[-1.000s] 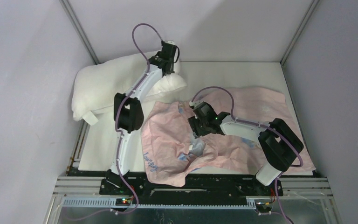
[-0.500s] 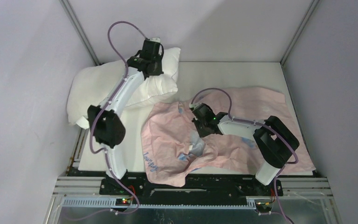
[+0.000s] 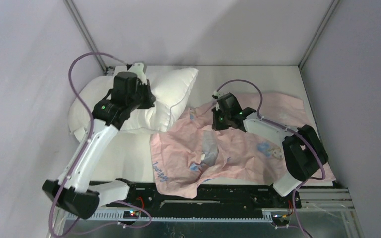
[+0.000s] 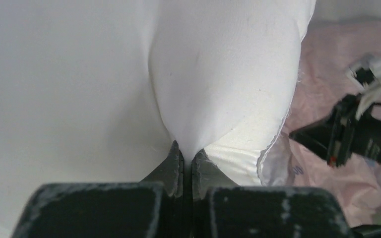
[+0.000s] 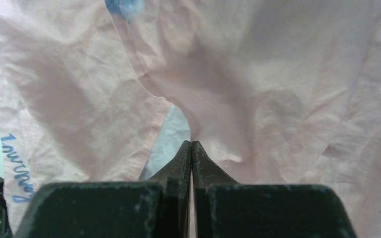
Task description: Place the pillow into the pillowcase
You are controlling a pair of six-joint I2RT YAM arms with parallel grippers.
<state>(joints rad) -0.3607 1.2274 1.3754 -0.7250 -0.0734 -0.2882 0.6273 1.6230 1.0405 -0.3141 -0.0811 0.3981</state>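
Left pincer (image 4: 183, 156) clamps the large plump white rectangular pillow (image 3: 173, 89); right pincer (image 5: 191, 148) clamps the thin, crumpled pale pink pillowcase with blue cursive lettering (image 3: 238, 148).
The pillow lies in the far-left corner of the white table (image 3: 258, 79), a pinched ridge of its cover caught between the closed left fingers and its bulk swelling beyond them. The pillowcase spreads from the table's middle to its near-right edge, just beside the pillow. The right pincer is shut on a pucker near the pillowcase's far-left edge, where a bluish layer shows.
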